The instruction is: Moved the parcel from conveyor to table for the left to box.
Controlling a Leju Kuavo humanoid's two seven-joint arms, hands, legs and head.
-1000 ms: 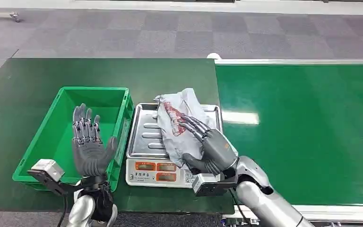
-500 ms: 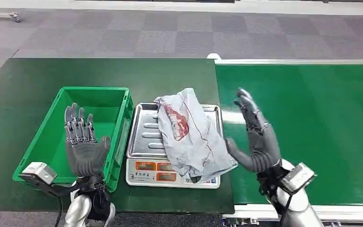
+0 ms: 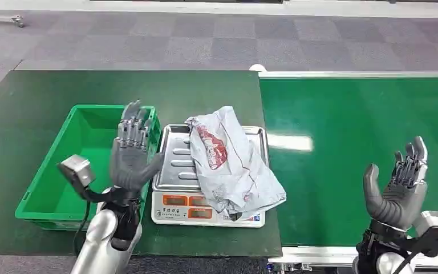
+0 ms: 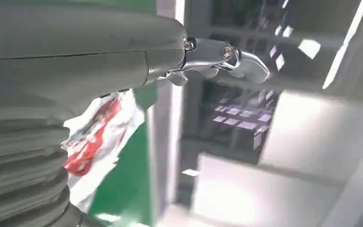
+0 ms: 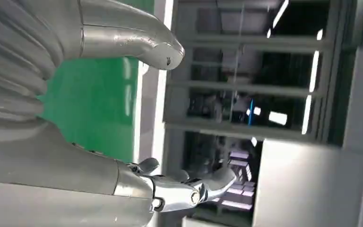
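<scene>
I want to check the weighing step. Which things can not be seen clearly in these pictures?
- Scale readout: head view, digits too small to read.
- Tray right part: head view, covered by the parcel.
- Parcel print: left wrist view, blurred and partly behind the left hand.
- Green box near right corner: head view, hidden by the left hand.
- Right hand wrist: head view, cut off by the bottom edge.

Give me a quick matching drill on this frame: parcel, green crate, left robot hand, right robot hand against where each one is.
Things:
1. parcel
2. green crate
3. left robot hand
4. right robot hand

Places:
A. raised open over the conveyor belt
B. lying on the scale tray
C. on the table, left of the scale
D. raised open between crate and scale

Pairs: 1-B, 2-C, 3-D, 4-A
</scene>
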